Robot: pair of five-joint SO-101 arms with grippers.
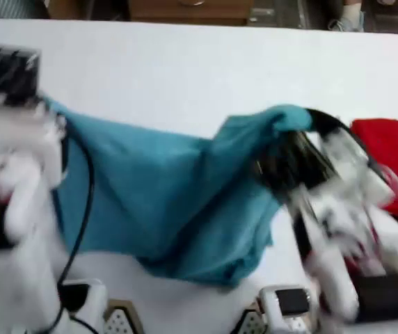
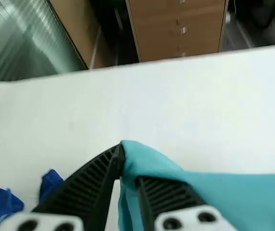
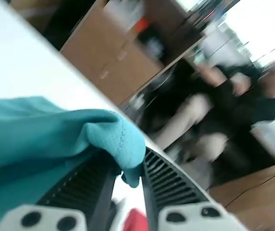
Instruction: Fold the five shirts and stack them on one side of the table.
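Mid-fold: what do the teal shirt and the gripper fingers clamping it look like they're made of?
The teal shirt looks like a soft, matte knit, possibly a sporty mesh. The right wrist view shows a fine dotted weave and a stitched hem, and it drapes in loose folds. The gripper fingers look like black, matte hard plastic with ribbed pads, perhaps printed.
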